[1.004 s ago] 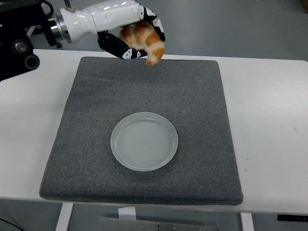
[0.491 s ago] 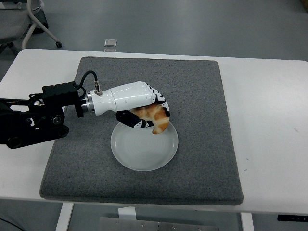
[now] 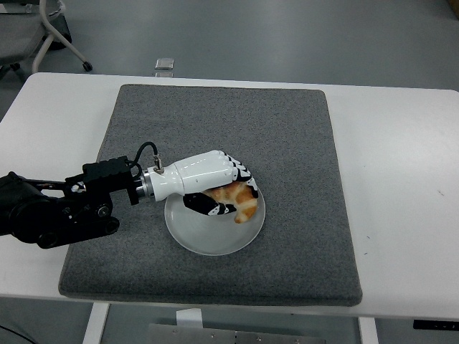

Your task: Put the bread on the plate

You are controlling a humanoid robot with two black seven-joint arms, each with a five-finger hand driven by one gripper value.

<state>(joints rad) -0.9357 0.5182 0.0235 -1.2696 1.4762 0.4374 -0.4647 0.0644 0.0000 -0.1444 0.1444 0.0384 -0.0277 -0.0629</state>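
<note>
The bread [image 3: 240,201] is a golden-brown croissant, curved like a crescent, with a paler tip pointing down toward the near edge of the table [image 3: 401,158]. The left hand [image 3: 208,183], white-backed with black finger joints, grasps it with the fingers curled over its top and the thumb underneath. The croissant sits over the right part of the round white plate [image 3: 208,233], low above it or touching; which one cannot be told. The plate lies on a grey mat [image 3: 301,143] covering the middle of the table.
</note>
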